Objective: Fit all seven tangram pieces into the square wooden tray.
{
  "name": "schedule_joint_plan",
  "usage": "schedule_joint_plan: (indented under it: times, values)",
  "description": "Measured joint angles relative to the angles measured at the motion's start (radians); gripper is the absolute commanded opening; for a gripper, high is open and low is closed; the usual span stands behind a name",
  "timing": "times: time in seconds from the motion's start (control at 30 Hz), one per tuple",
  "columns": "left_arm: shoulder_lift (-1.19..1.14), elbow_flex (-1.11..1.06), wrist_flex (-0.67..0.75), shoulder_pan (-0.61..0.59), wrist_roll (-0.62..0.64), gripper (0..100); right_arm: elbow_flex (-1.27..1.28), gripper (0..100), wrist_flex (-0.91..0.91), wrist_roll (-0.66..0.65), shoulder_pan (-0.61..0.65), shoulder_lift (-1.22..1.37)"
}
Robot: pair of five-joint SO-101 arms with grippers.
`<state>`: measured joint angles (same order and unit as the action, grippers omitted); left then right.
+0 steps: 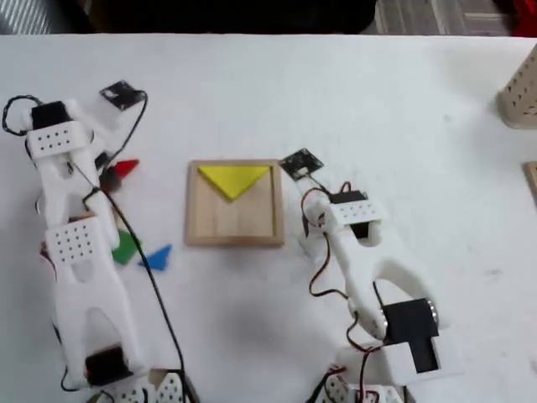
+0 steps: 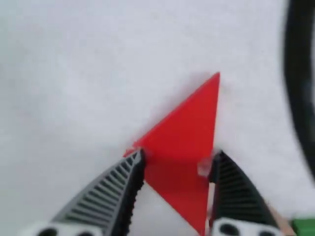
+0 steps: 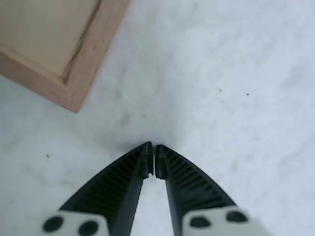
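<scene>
The square wooden tray (image 1: pixel 205 228) lies mid-table with a yellow triangle (image 1: pixel 233 179) set against its far edge. A red triangle (image 2: pixel 184 142) lies flat on the white table left of the tray, also visible as the red triangle (image 1: pixel 126 168). My left gripper (image 2: pixel 177 157) straddles it, its ribbed fingers (image 2: pixel 129 179) pressed against the piece's two sides. A green piece (image 1: pixel 127 246) and a blue triangle (image 1: pixel 157 257) lie nearer the front, partly under the left arm. My right gripper (image 3: pixel 151 160) is shut on nothing, low over bare table beside a tray corner (image 3: pixel 74 98).
A black cable (image 1: pixel 155 294) runs from the left arm across the table near the green and blue pieces. A pale perforated wooden block (image 1: pixel 520 96) stands at the far right edge. Open white table lies behind the tray.
</scene>
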<state>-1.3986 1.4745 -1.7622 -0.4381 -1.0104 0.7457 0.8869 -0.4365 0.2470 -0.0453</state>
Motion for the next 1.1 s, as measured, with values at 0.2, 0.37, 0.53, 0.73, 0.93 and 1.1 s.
schedule_joint_plan:
  times: [0.2,0.37,0.53,0.73,0.93,1.1]
  values:
    - [0.000,0.014,-0.011,0.009,0.002,16,0.000,1.9,0.000,0.000,0.000,0.000]
    - [-0.006,0.114,-0.011,0.005,0.014,21,0.000,1.9,0.000,0.000,0.000,0.000]
    - [-0.046,0.181,-0.008,-0.011,0.041,21,0.000,1.9,0.000,0.000,0.000,0.000]
    - [-0.009,0.173,-0.009,-0.031,0.141,21,0.000,2.0,0.000,0.000,0.000,0.000]
    - [0.018,0.172,-0.014,-0.038,0.370,21,0.000,1.9,0.000,-0.023,0.000,0.000]
    - [0.037,0.172,0.083,-0.057,0.677,21,0.000,1.9,0.000,-0.032,0.000,0.000]
